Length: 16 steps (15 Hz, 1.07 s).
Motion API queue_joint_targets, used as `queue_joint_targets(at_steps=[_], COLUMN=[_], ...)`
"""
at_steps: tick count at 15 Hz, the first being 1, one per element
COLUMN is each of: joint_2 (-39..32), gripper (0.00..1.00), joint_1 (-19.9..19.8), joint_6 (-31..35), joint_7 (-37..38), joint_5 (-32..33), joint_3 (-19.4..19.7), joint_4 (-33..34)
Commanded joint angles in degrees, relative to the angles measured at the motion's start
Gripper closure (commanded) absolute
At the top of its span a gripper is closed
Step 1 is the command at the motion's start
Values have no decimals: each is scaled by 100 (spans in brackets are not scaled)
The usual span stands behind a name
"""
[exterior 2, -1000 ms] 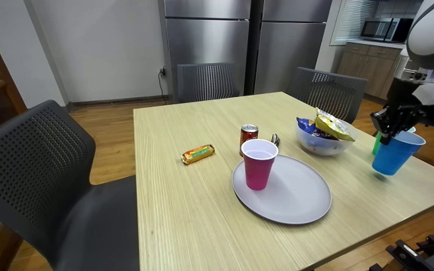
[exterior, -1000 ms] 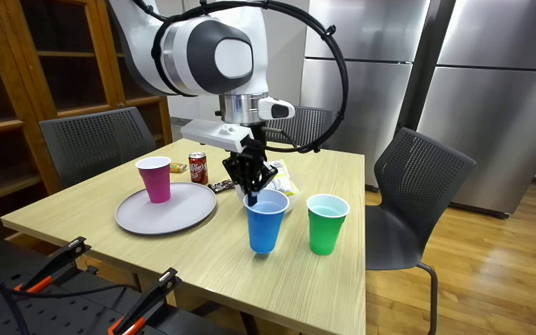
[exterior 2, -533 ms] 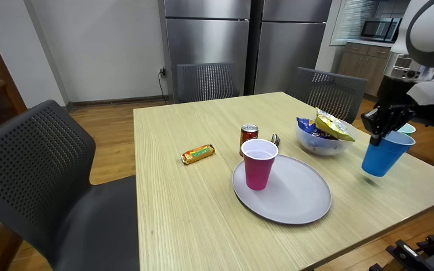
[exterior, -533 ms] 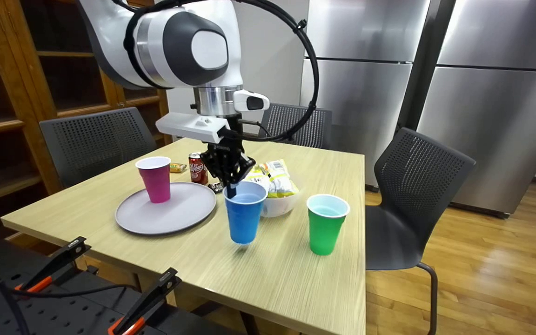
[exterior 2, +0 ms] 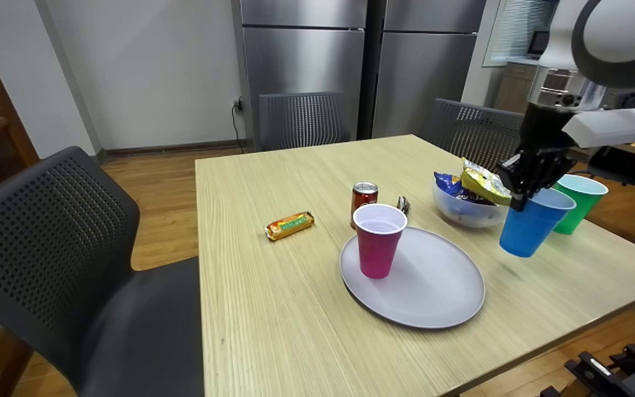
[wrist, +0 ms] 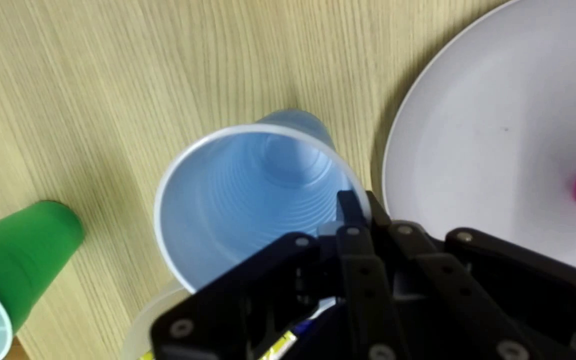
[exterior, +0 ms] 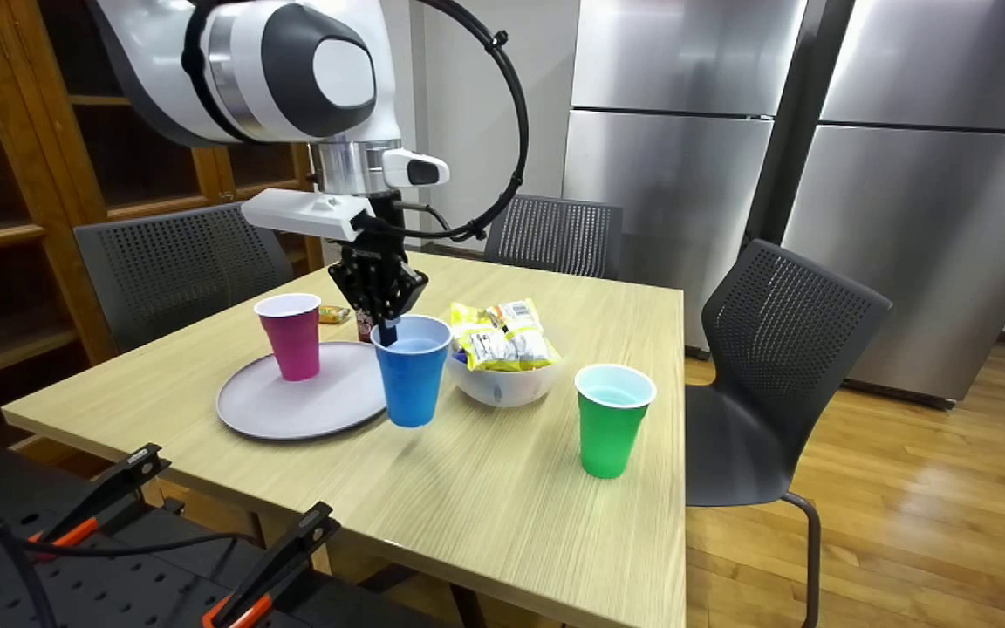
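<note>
**Trainee:** State the condition of the end effector and the location of the load.

**Instructor:** The gripper is clamped on the wall of the blue cup at its rim, one finger inside and one outside. The cup is suspended just above the table. In both exterior views the plate lies to its left, the green cup to its right, and the bowl farther back.

**Trainee:** Which step is in hand, and what does the next move call for?

**Instructor:** Judged from the grip and the clearance underneath, the step is transport of the cup. Any onward move calls for a maintained clamp and a level rim. If the path runs left, provide enough lift for the base to clear the plate's edge. The pinch is on one side only; the cup may swing, so travel slowly.

**Trainee:** Which details depend on the viewpoint?

**Instructor:** The wrist view alone shows the cup's interior down to its base, with no contents visible, and bare table between that base and the plate. In an exterior view, the red can stands beyond the pink cup, and a blue bag shows plainly in the bowl. In an exterior view, the gripper hides most of that can.
</note>
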State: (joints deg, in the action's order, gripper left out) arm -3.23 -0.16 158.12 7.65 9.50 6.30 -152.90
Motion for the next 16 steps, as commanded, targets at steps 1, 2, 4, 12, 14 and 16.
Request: queue_joint_targets(at_steps=[1, 2, 4, 12, 14, 16], joint_2=[146, 131, 80, -278, -303, -397], gripper=[99, 99, 99, 99, 99, 99], joint_1=[145, 180, 272, 552, 635, 725], joint_6=[-292, -284, -262, -310, -306, -315], joint_7=[485, 556, 803, 1604, 1849, 2046], joint_5=[51, 39, 75, -48, -77, -126], joint_3=[-273, -327, -424, -653, -681, -703], joint_4=[66, 86, 155, 671, 734, 839])
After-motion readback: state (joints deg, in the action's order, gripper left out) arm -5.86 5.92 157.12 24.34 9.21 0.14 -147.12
